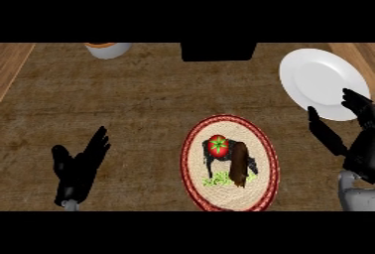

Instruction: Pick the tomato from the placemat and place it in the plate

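A small red tomato (218,145) with a green stem lies on the oval placemat (230,163), which has a red rim and a horse picture. The white plate (320,82) sits at the upper right of the counter. My right hand (356,144) is open at the right edge, fingers up, its fingertips overlapping the plate's lower edge, well to the right of the tomato. My left hand (77,166) rests open at the lower left, far from the placemat.
A white cup (107,48) with an orange inside stands at the top left edge. A black block (218,51) sits at the top middle. Wooden strips border the brown counter on both sides.
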You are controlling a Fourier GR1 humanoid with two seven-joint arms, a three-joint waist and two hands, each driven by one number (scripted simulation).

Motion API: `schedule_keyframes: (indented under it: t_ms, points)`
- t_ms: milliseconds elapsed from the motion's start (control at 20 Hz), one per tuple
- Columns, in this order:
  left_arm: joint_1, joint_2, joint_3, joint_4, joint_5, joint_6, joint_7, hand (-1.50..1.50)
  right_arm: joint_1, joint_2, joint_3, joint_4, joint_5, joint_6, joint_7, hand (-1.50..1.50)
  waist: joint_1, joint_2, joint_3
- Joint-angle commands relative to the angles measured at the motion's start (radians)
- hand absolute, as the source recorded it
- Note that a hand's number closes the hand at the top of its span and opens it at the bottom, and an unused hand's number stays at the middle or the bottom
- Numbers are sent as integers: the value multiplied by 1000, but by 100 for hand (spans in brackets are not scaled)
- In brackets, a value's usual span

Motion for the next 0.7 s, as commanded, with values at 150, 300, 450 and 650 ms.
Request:
schedule_keyframes:
  t_ms: [150,300,450,650]
  points:
    - [-12,-51,-11,11,-27,-2,-15,0,236,101,182,-267,266,-153,117,-150,26,1,3]
    - [-26,-20,8,-24,5,-28,50,0,304,22,216,-368,379,-60,306,-150,25,0,2]
    - [-35,-55,-22,19,-33,-4,10,0,318,-49,256,-299,414,94,408,-150,26,4,0]
    - [-27,-46,-13,5,-19,-15,26,0,286,-122,313,-418,498,293,664,-150,35,2,-2]
